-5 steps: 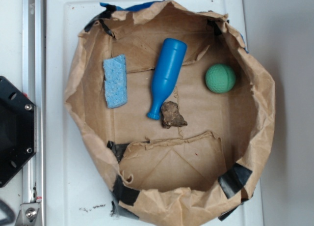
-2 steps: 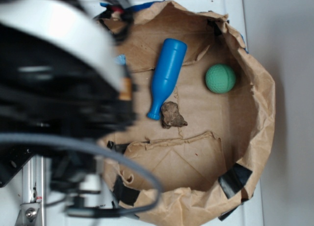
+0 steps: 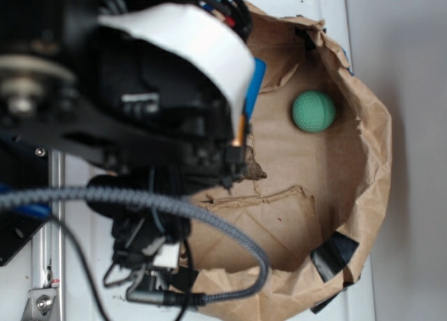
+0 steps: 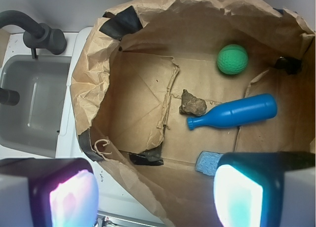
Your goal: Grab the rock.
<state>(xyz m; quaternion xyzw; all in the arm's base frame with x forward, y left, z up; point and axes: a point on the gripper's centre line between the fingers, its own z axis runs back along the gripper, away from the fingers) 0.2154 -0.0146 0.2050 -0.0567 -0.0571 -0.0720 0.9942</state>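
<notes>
No text, label, brand, number or sign can be read in either view. The paper bag (image 4: 123, 108), the blue bottle (image 4: 237, 114) and the green ball (image 4: 232, 59) carry no print, and the arm's (image 3: 140, 112) surfaces are too blurred to read.

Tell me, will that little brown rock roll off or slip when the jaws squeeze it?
Probably not roll: the rock is lumpy and jagged, unlike the round green ball. It looks stiff and likely heavy for its size. Its uneven faces might make it twist between the jaws, and the blue bottle lies close beside it.
</notes>
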